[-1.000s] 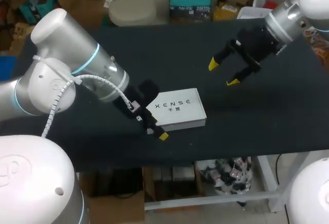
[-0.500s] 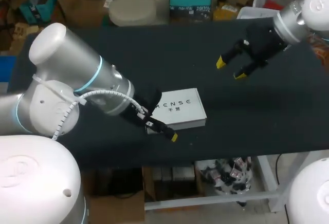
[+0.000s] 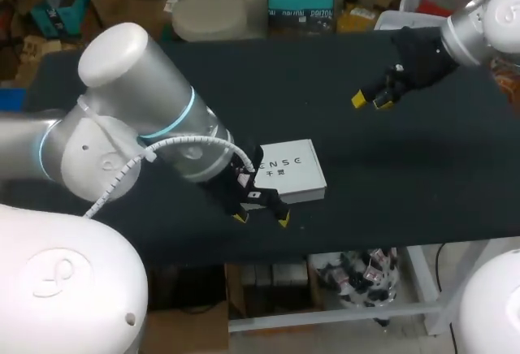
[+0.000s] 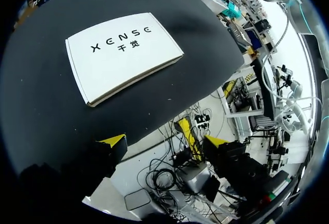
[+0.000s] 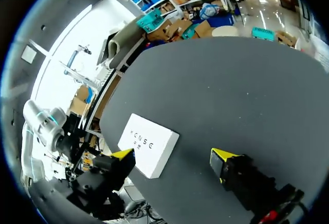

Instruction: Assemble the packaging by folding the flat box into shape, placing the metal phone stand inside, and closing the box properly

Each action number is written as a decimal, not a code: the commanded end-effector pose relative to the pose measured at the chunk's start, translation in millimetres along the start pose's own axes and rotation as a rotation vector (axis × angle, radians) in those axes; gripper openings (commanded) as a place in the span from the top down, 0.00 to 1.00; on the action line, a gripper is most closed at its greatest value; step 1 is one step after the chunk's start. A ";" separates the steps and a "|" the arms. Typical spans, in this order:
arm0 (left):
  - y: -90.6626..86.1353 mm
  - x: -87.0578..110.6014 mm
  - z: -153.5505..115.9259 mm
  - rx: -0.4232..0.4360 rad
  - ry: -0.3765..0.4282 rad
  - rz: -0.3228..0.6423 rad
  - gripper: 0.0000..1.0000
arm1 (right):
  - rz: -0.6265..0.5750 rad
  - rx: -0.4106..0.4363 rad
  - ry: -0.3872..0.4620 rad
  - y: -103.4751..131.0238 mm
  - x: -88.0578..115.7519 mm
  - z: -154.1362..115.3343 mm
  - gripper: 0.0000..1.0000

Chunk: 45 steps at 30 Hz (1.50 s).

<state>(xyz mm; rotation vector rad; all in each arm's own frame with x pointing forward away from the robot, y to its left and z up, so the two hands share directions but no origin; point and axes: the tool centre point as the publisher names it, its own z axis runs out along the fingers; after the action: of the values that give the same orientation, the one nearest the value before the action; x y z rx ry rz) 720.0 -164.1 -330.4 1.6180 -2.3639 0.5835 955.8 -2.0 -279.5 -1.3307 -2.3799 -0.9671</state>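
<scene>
A white box [image 3: 286,172] with dark print on its lid lies closed and flat on the black table, near the front edge. My left gripper [image 3: 260,220] hangs open at the box's near left corner, right at the table's front edge, with nothing between its fingers. In the left wrist view the box [image 4: 123,57] lies ahead of the open gripper [image 4: 164,142], apart from it. My right gripper [image 3: 370,101] is open and empty above the far right of the table. From the right wrist view the box [image 5: 149,144] is off to the left of that gripper [image 5: 172,156]. No metal phone stand shows in any view.
The black table [image 3: 406,175] carries nothing else that I can see. Its front edge [image 4: 169,116] runs just under my left gripper. My left arm's thick white links [image 3: 138,118] cover the table's left part.
My left gripper has swung round and shifted right along the box's near side, so both yellow tips show. My right gripper has drawn back toward the far right.
</scene>
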 end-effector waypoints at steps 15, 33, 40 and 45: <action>-15.4 8.7 21.2 -0.030 -0.264 -0.075 0.00 | -0.225 0.010 0.010 2.0 -16.2 -6.2 0.00; -28.8 8.1 54.9 0.104 -0.505 -0.297 0.00 | -0.632 -0.240 -0.067 15.4 -45.8 -3.5 0.00; -36.7 -4.0 63.5 0.118 -0.557 -0.346 0.00 | -0.499 -0.250 -0.163 24.2 -53.0 -0.8 0.00; -43.1 -11.8 69.1 0.124 -0.585 -0.364 0.00 | -0.468 -0.282 -0.184 25.1 -59.2 1.5 0.00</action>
<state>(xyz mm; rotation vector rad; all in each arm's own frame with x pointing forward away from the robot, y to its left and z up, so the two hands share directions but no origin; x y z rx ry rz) 764.5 -190.5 -382.9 2.2891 -2.2149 0.4718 1010.8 -32.7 -295.9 -0.9554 -2.8362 -1.3998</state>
